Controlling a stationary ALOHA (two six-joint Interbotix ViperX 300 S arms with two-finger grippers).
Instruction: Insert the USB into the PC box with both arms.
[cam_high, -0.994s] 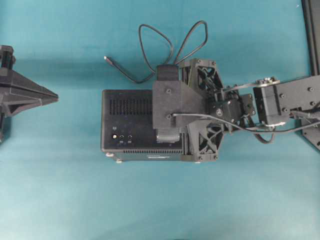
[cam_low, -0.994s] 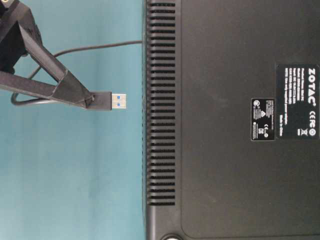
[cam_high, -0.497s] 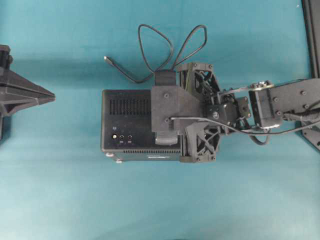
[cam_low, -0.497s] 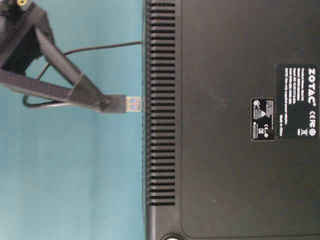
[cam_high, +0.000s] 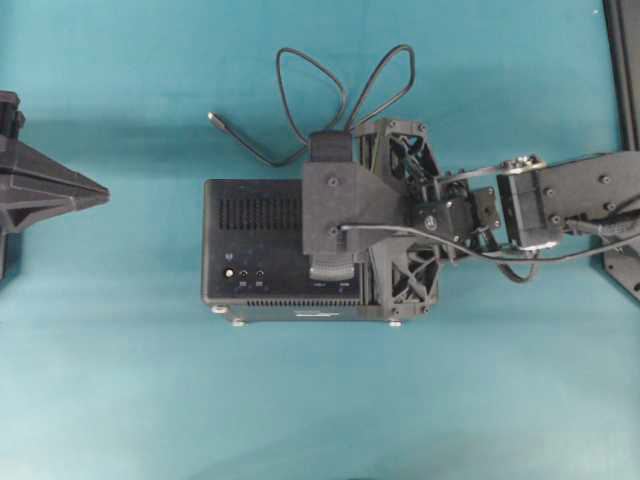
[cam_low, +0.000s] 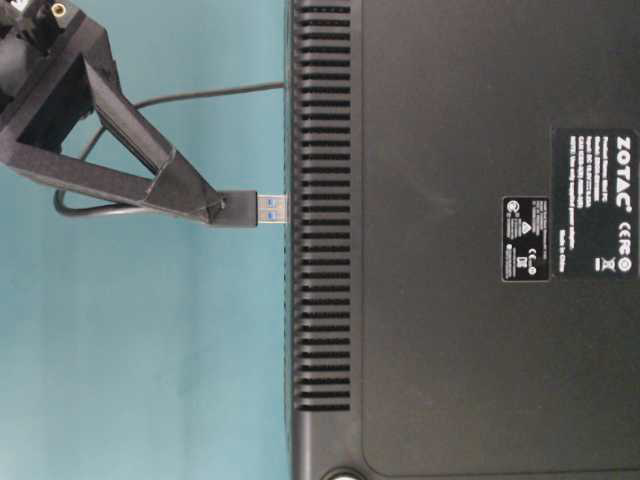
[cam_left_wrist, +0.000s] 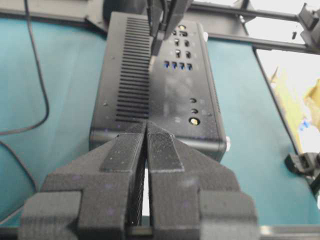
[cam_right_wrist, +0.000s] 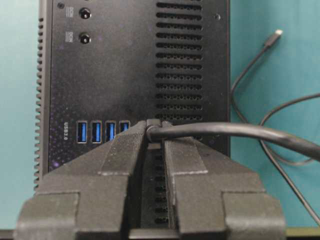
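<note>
Matt black metal on the PC box (cam_low: 450, 240), faintly speckled; ribbed, rough black plastic on the right gripper (cam_right_wrist: 154, 131); smooth rubbery sheath on the USB (cam_right_wrist: 240, 131); matt teal table (cam_high: 320, 400).

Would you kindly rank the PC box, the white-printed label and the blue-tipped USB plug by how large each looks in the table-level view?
1. PC box, filling most of the frame.
2. USB plug, held by the right gripper.
3. White-printed label, about as big as the plug; their order is unsure.

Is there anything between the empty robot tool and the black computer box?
No. In the overhead view, only bare teal table lies between the left tool and the PC box.
</note>
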